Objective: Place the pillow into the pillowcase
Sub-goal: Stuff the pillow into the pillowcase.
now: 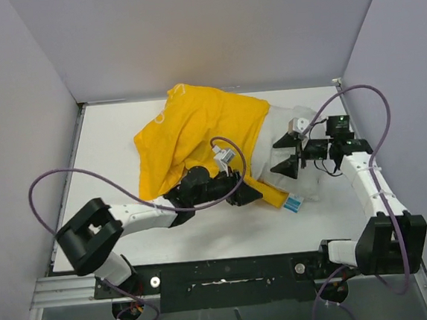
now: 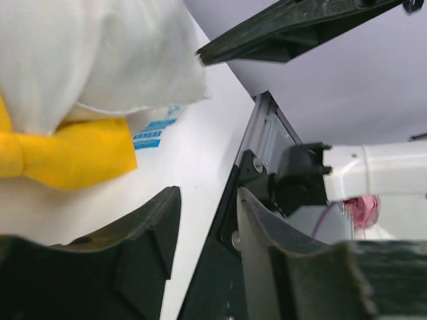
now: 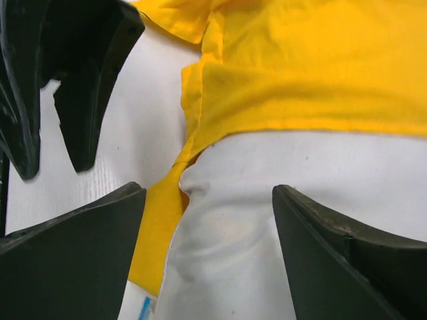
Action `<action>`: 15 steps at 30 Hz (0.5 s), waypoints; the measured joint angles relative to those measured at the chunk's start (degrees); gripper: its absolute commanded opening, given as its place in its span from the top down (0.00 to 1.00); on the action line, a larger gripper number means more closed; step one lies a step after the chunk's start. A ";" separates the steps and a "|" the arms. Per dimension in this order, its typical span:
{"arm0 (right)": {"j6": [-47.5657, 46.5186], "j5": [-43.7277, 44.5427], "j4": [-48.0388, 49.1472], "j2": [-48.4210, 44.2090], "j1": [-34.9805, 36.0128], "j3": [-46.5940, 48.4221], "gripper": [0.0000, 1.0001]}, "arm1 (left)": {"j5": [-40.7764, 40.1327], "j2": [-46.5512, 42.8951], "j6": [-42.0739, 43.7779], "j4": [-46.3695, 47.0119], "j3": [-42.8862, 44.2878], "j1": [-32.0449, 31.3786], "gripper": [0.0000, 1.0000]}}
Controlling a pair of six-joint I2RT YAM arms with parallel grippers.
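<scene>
The pillow [image 1: 279, 128] lies on the table [image 1: 108, 158], one end inside the pillowcase [image 1: 196, 128]. The left fingers [image 1: 252, 192] stand partly open beside it, the right fingers [image 1: 285, 155] wide over its bare end; both are empty.

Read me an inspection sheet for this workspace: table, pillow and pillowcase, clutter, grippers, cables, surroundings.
Surface: white table.
Job's things: pillow partly inside the yellow pillowcase, its right end sticking out.
Clutter: nothing seen.
Grippers: left gripper open, holding nothing, by the pillowcase's near edge; right gripper open over the pillow.
Cables: purple cables loop off each arm.
Surroundings: plain grey walls on three sides.
</scene>
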 measured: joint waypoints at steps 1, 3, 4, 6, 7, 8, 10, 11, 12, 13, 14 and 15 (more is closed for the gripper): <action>-4.26 -1.05 -4.24 -1.55 -0.59 2.03 0.15 | 0.26 -2.91 1.31 -2.10 -0.55 -0.04 0.52; -8.79 -2.62 -9.33 -4.94 -2.36 4.66 0.11 | 0.37 -9.94 4.66 -7.87 -2.03 0.17 0.42; -9.55 -3.26 -10.75 -7.15 -4.04 5.46 0.10 | 0.15 -13.55 6.32 -11.02 -2.56 0.37 0.40; -8.48 -4.11 -10.84 -11.21 -8.11 5.79 0.08 | -0.83 -20.24 9.38 -17.88 -2.45 1.03 0.39; -6.56 -4.28 -9.88 -13.00 -10.23 5.66 0.07 | -1.33 -23.10 11.13 -21.79 -1.64 1.70 0.39; -4.63 -4.28 -8.52 -14.12 -11.85 5.35 0.07 | -1.88 -24.70 12.63 -25.14 -0.17 2.47 0.39; -1.14 -4.00 -5.64 -14.86 -13.22 4.26 0.06 | -3.02 -24.92 15.80 -32.50 5.38 4.28 0.40; 0.61 -3.65 -4.35 -14.86 -13.35 3.52 0.06 | -4.04 -23.63 17.53 -36.28 9.53 5.07 0.42; 2.34 -3.21 -3.17 -14.58 -13.38 2.75 0.06 | -5.20 -22.10 18.84 -39.32 13.22 5.64 0.45; 3.74 -2.47 -2.32 -13.73 -13.38 2.08 0.06 | -6.93 -19.43 20.61 -43.52 18.93 6.03 0.50; 4.96 -1.60 -1.66 -12.70 -13.38 1.51 0.07 | -8.20 -17.46 21.70 -45.16 22.21 6.21 0.53; 6.08 -0.52 -1.16 -11.58 -13.35 1.14 0.07 | -10.14 -14.78 23.10 -48.19 26.75 6.16 0.56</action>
